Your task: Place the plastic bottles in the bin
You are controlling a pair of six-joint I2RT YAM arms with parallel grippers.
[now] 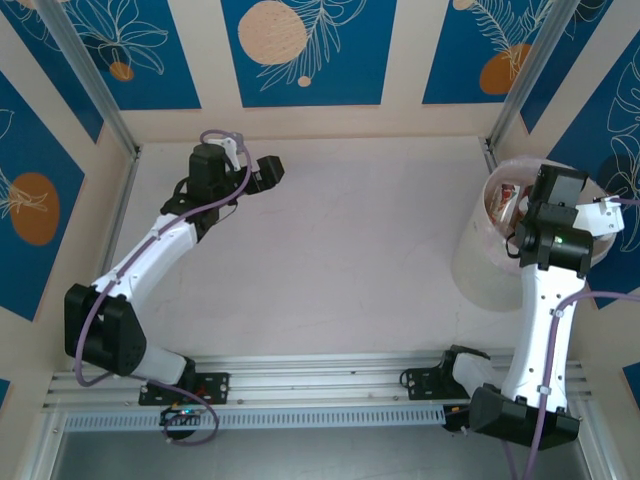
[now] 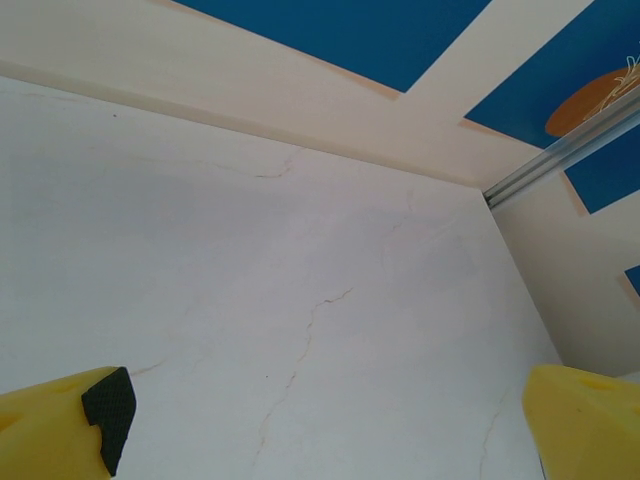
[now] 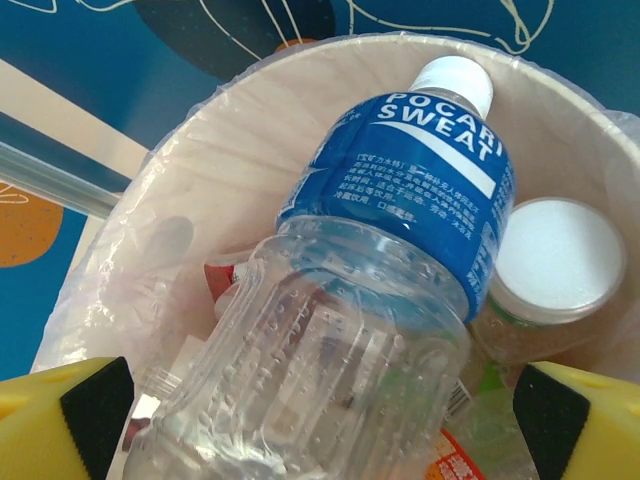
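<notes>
Right wrist: the right gripper (image 3: 320, 425) spreads wide on either side of a clear bottle (image 3: 400, 260) labelled "POCARI SWEAT" in white on blue, which lies in the bin (image 3: 200, 160) atop other bottles (image 3: 555, 265). The left gripper (image 2: 325, 425) gapes over the veined white table (image 2: 250, 250), with blue-patterned walls (image 2: 380, 30) behind.

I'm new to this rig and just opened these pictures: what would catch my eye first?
A clear blue-labelled Pocari Sweat bottle looms between the fingers of the open right claw, above the pale bin at far right, with other bottles inside. The left claw gapes open over the white table, back left.
</notes>
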